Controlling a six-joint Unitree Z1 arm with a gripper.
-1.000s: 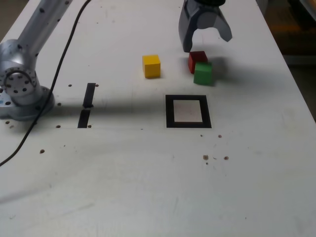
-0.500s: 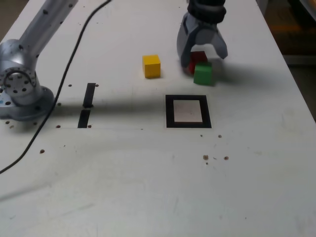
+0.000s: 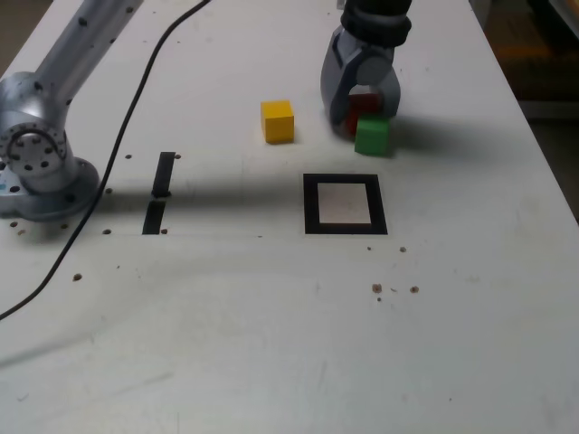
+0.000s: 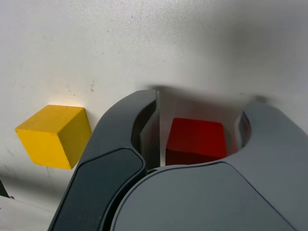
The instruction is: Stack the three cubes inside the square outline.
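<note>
My gripper (image 3: 365, 116) is down at the table with its jaws on either side of the red cube (image 3: 364, 99). In the wrist view the red cube (image 4: 197, 139) sits between the fingers (image 4: 120, 134), and a thin gap shows on each side, so the gripper (image 4: 204, 103) is open. The green cube (image 3: 372, 136) lies right against the red one, on its near side; the wrist view does not show it. The yellow cube (image 3: 278, 120) stands alone to the exterior view's left and shows in the wrist view as the yellow cube (image 4: 53, 134). Nearer the camera lies the square outline (image 3: 310, 203), with nothing inside.
The arm's silver base (image 3: 36, 154) stands at the exterior view's left, with a black cable (image 3: 136, 90) trailing across the white table (image 3: 271, 344). Two short black strips (image 3: 160, 190) lie near the base. Small dark specks (image 3: 393, 289) dot the table in front of the outline.
The gripper has come down over the red cube and its jaws have narrowed around it. The cubes have stayed where they were.
</note>
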